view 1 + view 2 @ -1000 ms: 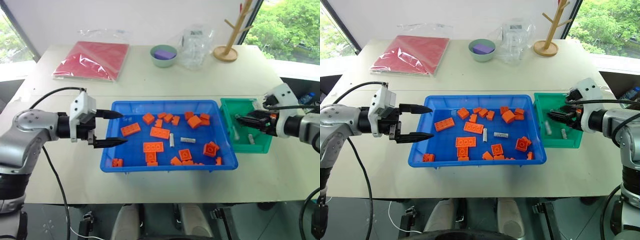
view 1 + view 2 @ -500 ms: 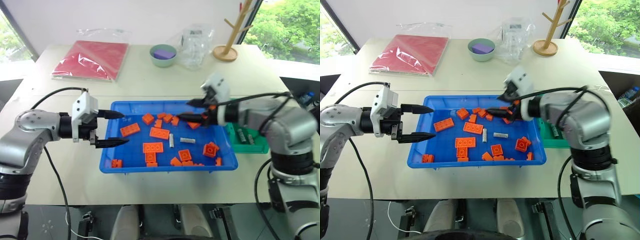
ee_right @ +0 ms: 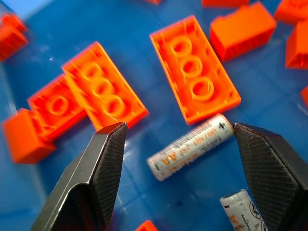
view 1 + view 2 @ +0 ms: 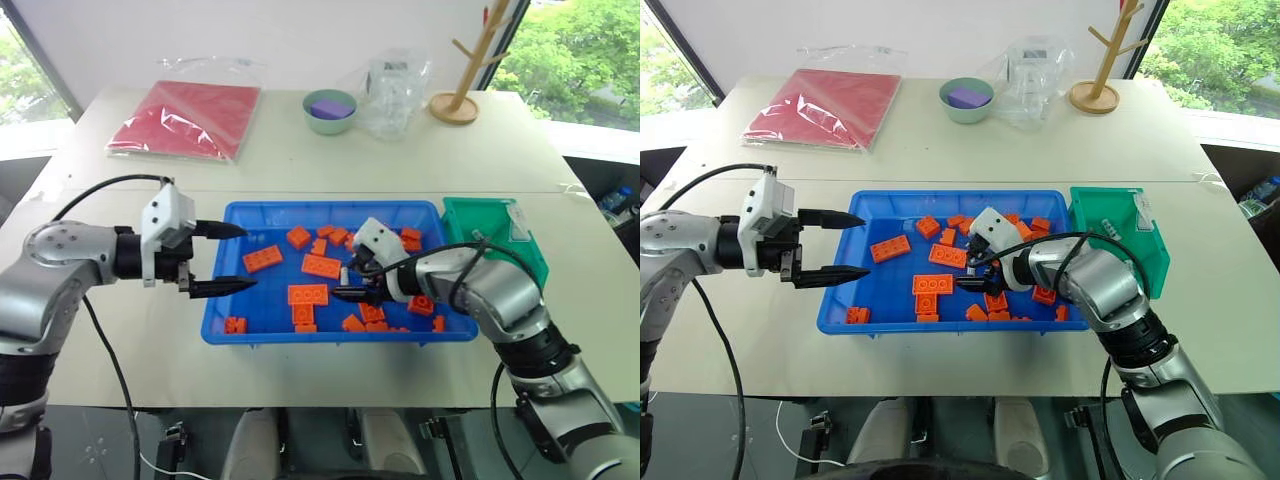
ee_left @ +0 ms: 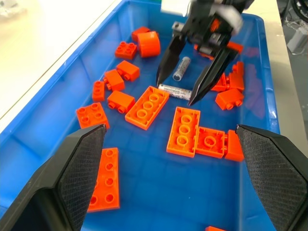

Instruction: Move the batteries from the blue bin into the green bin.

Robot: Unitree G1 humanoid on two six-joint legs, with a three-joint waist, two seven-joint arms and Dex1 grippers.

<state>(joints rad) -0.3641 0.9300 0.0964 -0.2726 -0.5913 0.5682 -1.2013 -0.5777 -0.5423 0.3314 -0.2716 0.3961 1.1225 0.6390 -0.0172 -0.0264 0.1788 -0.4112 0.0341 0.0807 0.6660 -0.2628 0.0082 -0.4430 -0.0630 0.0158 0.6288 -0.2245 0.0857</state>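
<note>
Around the battery (image 3: 190,147) — orange bricks (image 3: 194,67), one touching it.

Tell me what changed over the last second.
The right end effector swung from over the green bin across into the blue bin and now hangs open astride a battery, not gripping it. The left end effector kept its place, open; the bricks lie as before.

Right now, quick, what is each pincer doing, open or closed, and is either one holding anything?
Left pincer: open, empty, at the blue bin's left edge.
Right pincer: open, straddling a battery, not gripping it yet.
</note>
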